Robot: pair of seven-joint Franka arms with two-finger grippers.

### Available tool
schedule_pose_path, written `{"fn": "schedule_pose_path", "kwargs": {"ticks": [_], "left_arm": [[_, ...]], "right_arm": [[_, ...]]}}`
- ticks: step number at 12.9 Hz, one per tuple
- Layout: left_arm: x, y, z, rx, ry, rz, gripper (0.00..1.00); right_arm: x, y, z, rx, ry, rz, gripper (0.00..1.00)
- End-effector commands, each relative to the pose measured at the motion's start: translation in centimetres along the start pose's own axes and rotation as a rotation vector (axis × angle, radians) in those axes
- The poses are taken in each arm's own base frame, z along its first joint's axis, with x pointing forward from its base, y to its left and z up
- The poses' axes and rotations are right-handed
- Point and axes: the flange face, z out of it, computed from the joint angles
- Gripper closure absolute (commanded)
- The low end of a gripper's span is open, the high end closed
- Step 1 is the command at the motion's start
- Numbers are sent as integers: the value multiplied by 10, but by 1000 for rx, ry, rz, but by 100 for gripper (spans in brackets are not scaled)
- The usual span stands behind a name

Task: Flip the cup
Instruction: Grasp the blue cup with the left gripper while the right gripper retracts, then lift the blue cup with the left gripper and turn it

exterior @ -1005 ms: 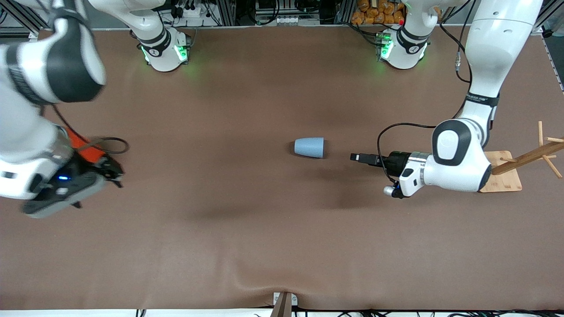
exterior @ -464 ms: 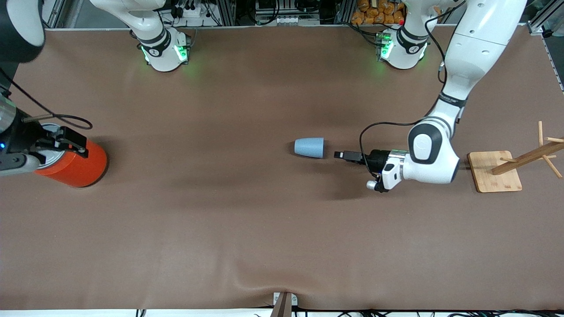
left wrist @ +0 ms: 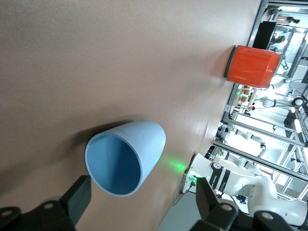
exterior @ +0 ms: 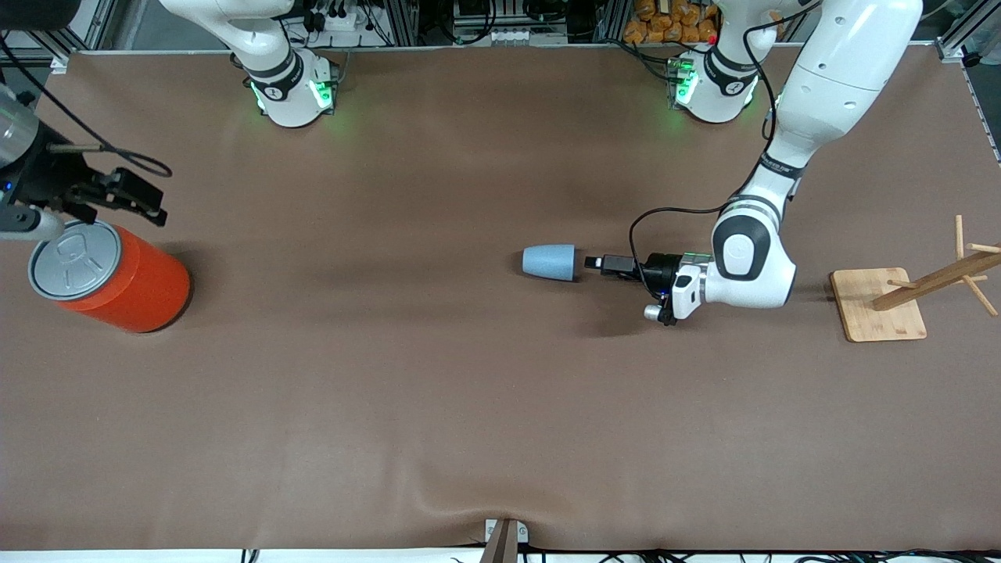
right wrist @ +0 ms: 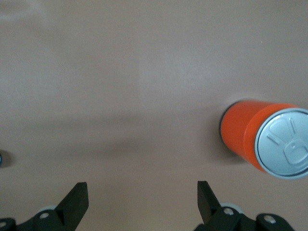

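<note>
— Since a second earlier, had the left gripper (exterior: pixel 592 263) closed in on the cup (exterior: pixel 549 263)?
— Yes; it came level with the rim, fingers wide and empty. The cup lay on its side mid-table (exterior: pixel 438 407), mouth toward that gripper.
— Next?
— Probably pinching the rim, then righting it.
— Obstacles?
— None nearby: the right gripper (exterior: pixel 129 199) was drawing back, open, from the orange can (exterior: pixel 117 280); the wooden rack (exterior: pixel 911 297) stood well apart.

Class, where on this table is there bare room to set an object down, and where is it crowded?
Bare: the brown table nearer the camera than the cup, and the stretch between cup and orange can. Crowded: where the left hand meets the cup, and near the wooden rack.
</note>
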Motion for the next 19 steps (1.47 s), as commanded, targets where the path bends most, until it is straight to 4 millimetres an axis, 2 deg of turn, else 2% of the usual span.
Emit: {"fn": "schedule_pose_path", "kwargs": {"ticks": [1,2,4,8,10,11,12,13,15,16,19], "left_arm": [[-6,0,8,-12,23,12,8],[-7,4,18,-27,29,3,14],[-7,5,33,-21,48,-4,15],[-9,-7,51,-55,67,12,22],[-10,-8,60,-69,70,14,29],[-11,-7,62,-71,69,14,35],[-12,-7,64,-70,65,14,47],[-12,-7,64,-70,65,14,61],[-12,-8,64,-70,65,26,95],[-11,-9,63,-70,69,41,100],[-7,4,56,-103,107,30,100]], "right_arm": [[-21,4,12,19,37,11,0],[-13,3,3,22,62,-22,0],[5,6,-12,12,89,-35,0],[0,3,-23,7,64,-38,0],[1,7,-25,18,69,-31,0],[2,11,-25,18,69,-25,0],[1,11,-25,15,68,-19,0],[2,12,-26,12,70,-24,0],[2,14,-26,10,70,-21,0],[2,13,-27,9,71,-21,0],[2,14,-26,9,70,-20,0]]}}
